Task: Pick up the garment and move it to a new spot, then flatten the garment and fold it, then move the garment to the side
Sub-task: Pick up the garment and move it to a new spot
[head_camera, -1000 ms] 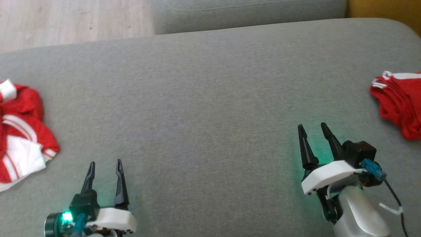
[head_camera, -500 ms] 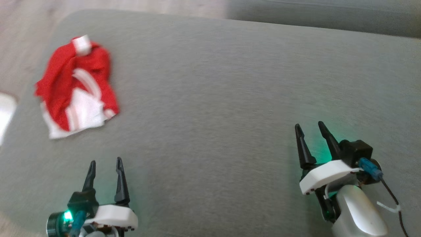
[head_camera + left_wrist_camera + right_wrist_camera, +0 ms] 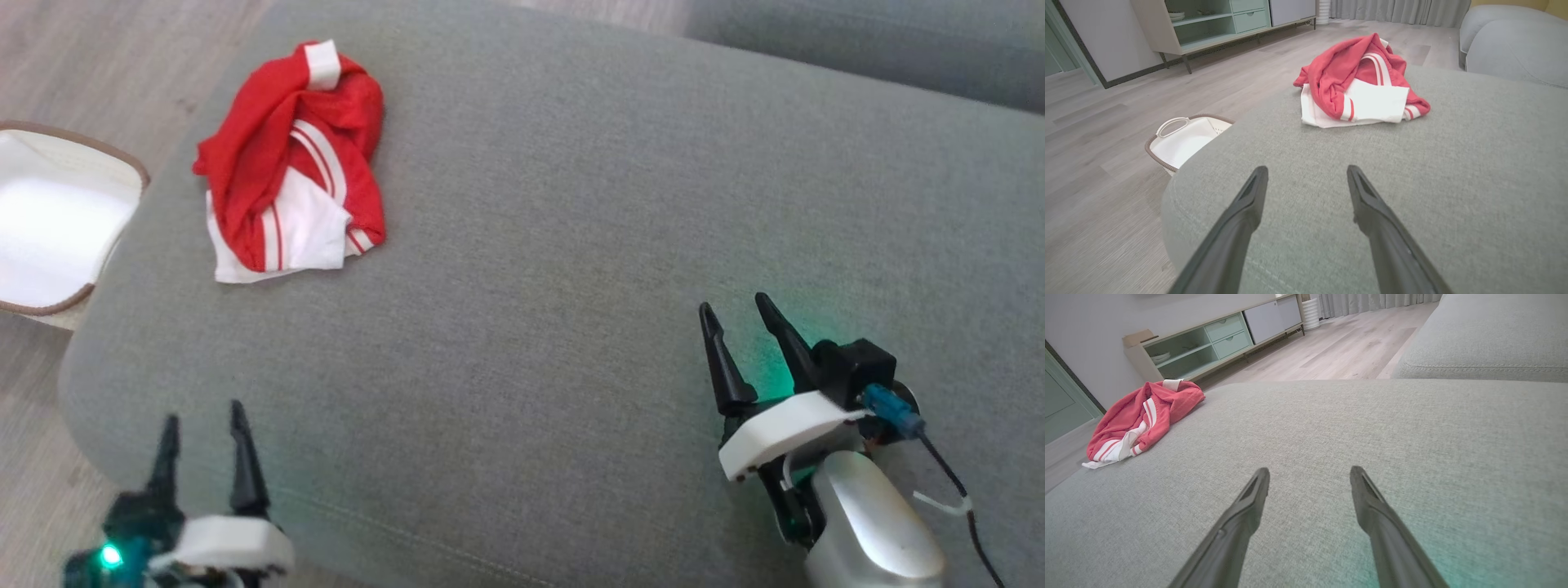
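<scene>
We count one garment (image 3: 290, 163), red with white stripes and white panels. It lies crumpled in a heap on the far left part of the grey cushion (image 3: 531, 245), close to the cushion's left edge and free of both grippers.

We count two grippers, each with two dark fingers. Our left gripper (image 3: 203, 413) sits at the cushion's near left corner, fingers spread wide with only bare cushion between them. It points toward the garment, which lies well apart from it, farther off and a little to the right. Our right gripper (image 3: 732, 304) hangs at the near right over bare cushion, likewise spread wide and holding nothing. It is well apart from the garment, which lies far off to its left. One green light (image 3: 108, 557) glows on the left gripper's base, and a green tint falls on the cushion just beside the right gripper.

On the wooden floor (image 3: 106, 65) to the left stands one white basket (image 3: 73, 137) with a brown rim, just beside the cushion's left edge. We see one handle on it in the left wrist view. A second grey cushion (image 3: 882, 49) lies at the far right. Across the floor, one long low cabinet (image 3: 1208, 24) stands against the wall, with two pale green drawers showing.
</scene>
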